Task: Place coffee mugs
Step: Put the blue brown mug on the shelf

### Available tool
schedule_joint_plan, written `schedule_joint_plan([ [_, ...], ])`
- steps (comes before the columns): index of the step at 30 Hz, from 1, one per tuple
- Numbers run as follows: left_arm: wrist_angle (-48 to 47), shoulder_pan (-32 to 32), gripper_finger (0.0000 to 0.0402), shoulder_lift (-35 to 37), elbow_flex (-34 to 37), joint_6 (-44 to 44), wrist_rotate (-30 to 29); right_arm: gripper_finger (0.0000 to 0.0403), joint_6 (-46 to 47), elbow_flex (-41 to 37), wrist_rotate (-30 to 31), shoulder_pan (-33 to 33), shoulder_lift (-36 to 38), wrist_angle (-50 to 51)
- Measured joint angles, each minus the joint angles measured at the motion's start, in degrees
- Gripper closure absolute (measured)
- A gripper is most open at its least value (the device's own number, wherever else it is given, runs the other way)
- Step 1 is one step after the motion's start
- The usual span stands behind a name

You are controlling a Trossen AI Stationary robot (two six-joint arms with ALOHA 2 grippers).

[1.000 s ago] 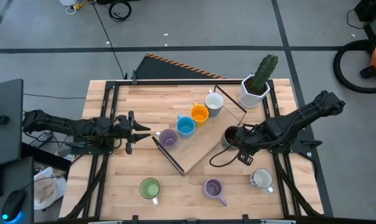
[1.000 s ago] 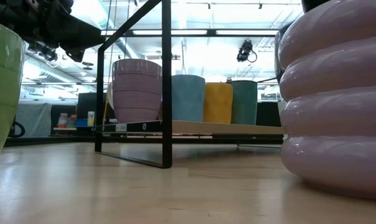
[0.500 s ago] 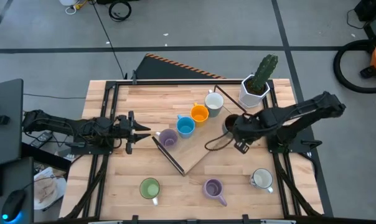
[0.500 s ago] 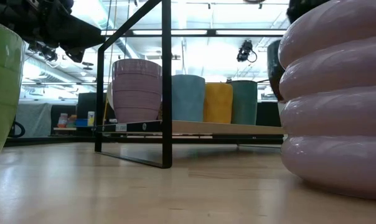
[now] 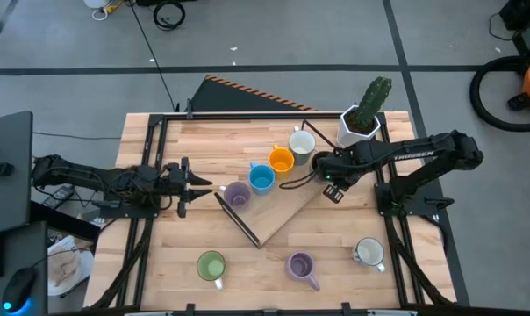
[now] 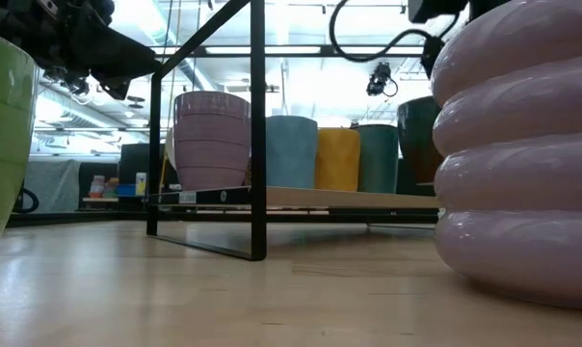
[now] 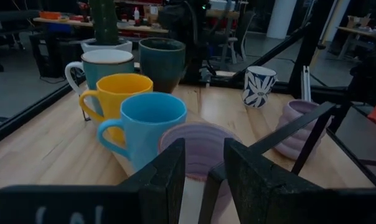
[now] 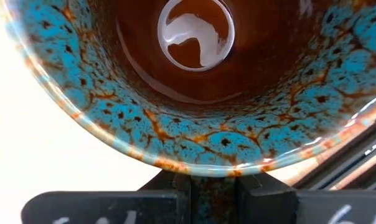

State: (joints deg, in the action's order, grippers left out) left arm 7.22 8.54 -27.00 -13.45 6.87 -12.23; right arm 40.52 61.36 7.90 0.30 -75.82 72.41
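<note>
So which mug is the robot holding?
The dark brown mug, pinched at its rim by the right gripper beside the white mug. The other mugs stand free of any jaws.

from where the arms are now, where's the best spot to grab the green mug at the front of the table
Probably the rim of the green mug, from straight above, one finger inside and one outside. It stands upright with its mouth open and bare table around it. Take the wall on the side away from the handle, which points toward the front edge of the table.
</note>
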Motion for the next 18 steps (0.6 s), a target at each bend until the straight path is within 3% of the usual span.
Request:
schedule_joint_plan([
  [18,-1.5,0.0,0.0285,0.0,0.0,0.0,0.0,0.0339,-3.4,-6.2,-1.4,-5.5,0.8,-7.0],
])
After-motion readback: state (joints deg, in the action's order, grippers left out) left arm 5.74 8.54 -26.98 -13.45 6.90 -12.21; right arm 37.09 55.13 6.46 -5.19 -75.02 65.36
